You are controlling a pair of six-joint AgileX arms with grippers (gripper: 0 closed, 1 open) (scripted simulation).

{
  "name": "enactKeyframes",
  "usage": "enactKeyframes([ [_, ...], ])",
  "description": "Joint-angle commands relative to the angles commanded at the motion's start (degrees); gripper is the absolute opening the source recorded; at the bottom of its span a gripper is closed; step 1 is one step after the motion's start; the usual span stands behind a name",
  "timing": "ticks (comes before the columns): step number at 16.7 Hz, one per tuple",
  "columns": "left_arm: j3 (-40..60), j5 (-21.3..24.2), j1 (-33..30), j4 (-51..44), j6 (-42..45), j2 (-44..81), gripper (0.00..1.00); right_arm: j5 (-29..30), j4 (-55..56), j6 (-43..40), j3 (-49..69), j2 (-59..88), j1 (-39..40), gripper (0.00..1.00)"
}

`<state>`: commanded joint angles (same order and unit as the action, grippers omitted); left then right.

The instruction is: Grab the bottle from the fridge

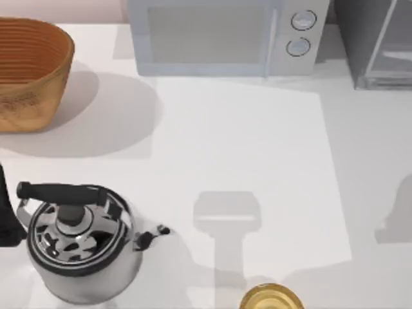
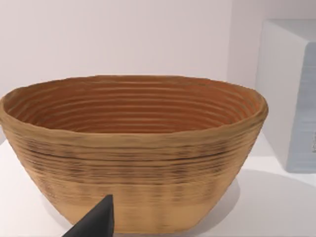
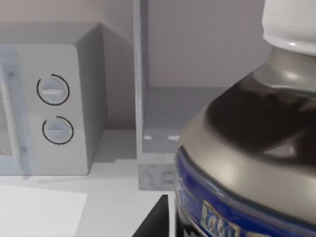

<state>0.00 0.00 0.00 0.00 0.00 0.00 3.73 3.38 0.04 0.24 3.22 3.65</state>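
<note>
The bottle [image 3: 247,148] looms very near in the right wrist view, with a white cap, a grey shoulder and a blue label. My right gripper [image 3: 190,224] is shut on it; one dark fingertip [image 3: 154,219] presses against its side and the other is hidden behind it. Beyond it is the fridge [image 3: 140,98], its inside shelf bare. In the top view the fridge [image 1: 380,45] stands at the back right corner, dark grey with a pale glassy door panel. My left gripper [image 2: 94,224] hovers near the table's left edge, facing a woven basket [image 2: 133,148].
The basket [image 1: 29,71] sits at the back left. A light grey microwave [image 1: 219,35] with two dials stands at the back middle. A steel kettle [image 1: 80,241] occupies the front left, and a golden-yellow round object [image 1: 271,299] lies at the front edge.
</note>
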Motion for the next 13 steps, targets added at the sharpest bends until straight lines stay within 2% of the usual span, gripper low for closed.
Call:
enactKeyframes([
  [4, 0.0, 0.0, 0.0, 0.0, 0.0, 0.0, 1.00, 13.3, 9.3, 0.0, 0.0, 9.1, 13.2, 0.00],
  [13, 0.0, 0.0, 0.0, 0.0, 0.0, 0.0, 1.00, 55.5, 33.8, 0.9, -1.2, 35.7, 55.1, 0.00],
])
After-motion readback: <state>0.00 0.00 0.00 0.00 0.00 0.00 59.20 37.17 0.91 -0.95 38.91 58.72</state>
